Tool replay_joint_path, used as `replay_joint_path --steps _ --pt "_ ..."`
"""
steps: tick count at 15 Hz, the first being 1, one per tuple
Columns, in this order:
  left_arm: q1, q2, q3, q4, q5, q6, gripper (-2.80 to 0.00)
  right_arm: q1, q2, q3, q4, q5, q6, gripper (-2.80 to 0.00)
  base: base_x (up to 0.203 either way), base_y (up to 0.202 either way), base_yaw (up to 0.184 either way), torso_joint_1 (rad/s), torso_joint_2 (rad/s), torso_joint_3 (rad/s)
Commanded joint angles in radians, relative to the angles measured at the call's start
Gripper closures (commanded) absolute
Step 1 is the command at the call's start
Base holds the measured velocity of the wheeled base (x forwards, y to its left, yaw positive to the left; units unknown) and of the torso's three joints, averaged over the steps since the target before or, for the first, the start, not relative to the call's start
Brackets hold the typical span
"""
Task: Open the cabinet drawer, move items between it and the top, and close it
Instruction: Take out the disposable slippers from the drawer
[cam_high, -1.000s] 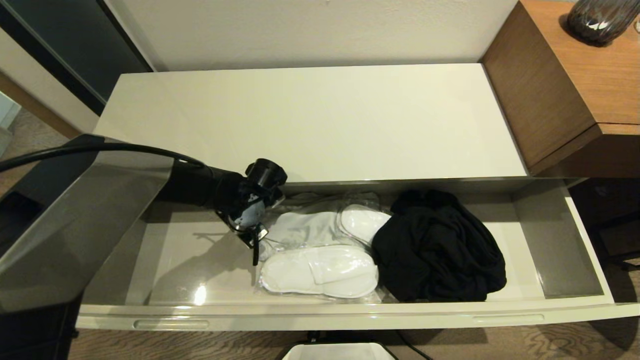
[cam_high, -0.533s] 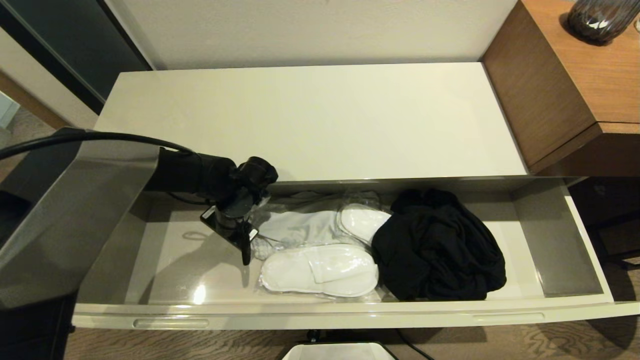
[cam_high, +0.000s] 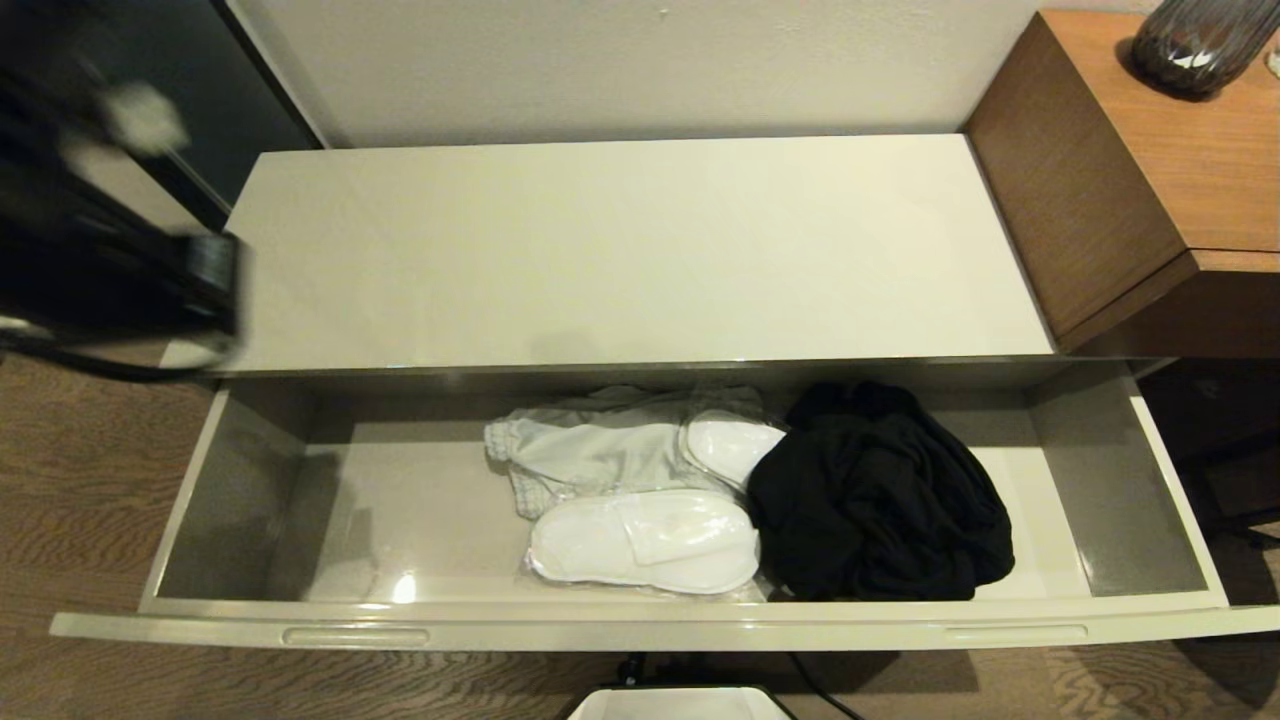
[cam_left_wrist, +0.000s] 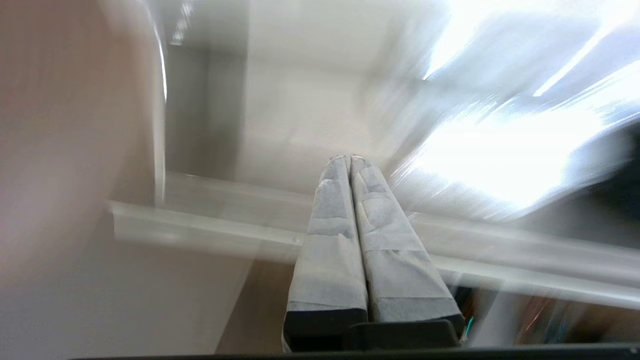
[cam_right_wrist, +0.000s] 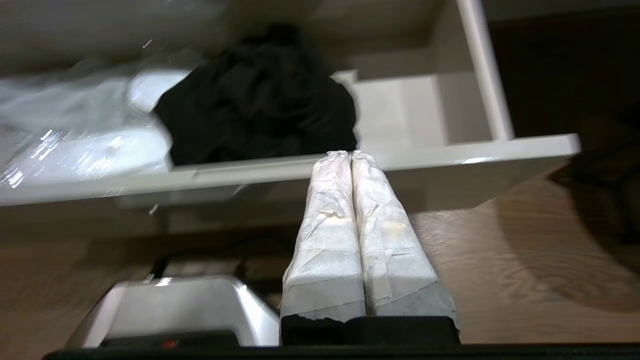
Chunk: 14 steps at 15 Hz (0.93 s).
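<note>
- Spanning about two-thirds of the width of the head view, the cabinet top (cam_high: 640, 240) is a long glossy cream slab with nothing on it, so I judge the move of things up from below is not yet done.
- Below it the drawer (cam_high: 640, 630) stands pulled fully out, long and shallow, glossy beige, with two slim handle notches in its front lip; open like this it gives free reach inside.
- At right centre of the drawer a black garment (cam_high: 880, 495) lies in a soft, matte, crumpled heap.
- Left of it a light grey garment (cam_high: 590, 450) lies wrinkled and limp.
- Touching both, flat white slippers (cam_high: 645, 540) in shiny clear wrap sit toward the drawer's front; a second pair (cam_high: 730, 445) peeks out behind.
- At the frame's upper left the left gripper (cam_left_wrist: 348, 160) is a dark blur in the head view; its padded, cloth-taped fingers are pressed together and hold nothing.
- Low in front of the drawer, the right gripper (cam_right_wrist: 350, 155) is parked, its taped fingers likewise closed and empty.
</note>
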Motion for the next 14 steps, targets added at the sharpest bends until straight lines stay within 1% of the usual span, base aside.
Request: replay_joint_path --steps 1,6,9,11,14 --pt "0.007 0.293 -0.009 -0.014 -0.011 0.03 0.0 -0.002 0.001 0.0 -0.003 -0.001 -0.001 0.0 0.0 0.0 0.0 0.0 0.0 0.0" --pt "0.005 0.277 -0.01 -0.014 -0.003 0.029 0.0 -0.002 0.001 0.0 -0.003 -0.001 0.001 0.0 0.0 0.0 0.0 0.0 0.0 0.0" --pt "0.005 0.27 -0.007 -0.012 -0.015 0.029 0.0 -0.002 0.001 0.0 -0.002 -0.001 0.001 0.0 0.0 0.0 0.0 0.0 0.0 0.0" --pt "-0.024 0.27 -0.013 -0.012 -0.018 0.051 0.0 -0.002 0.001 0.0 -0.003 -0.001 -0.001 0.0 0.0 0.0 0.0 0.0 0.0 0.0" --pt "-0.026 0.267 -0.015 -0.006 -0.018 0.059 0.0 -0.002 0.001 0.0 -0.003 -0.001 0.001 0.0 0.0 0.0 0.0 0.0 0.0 0.0"
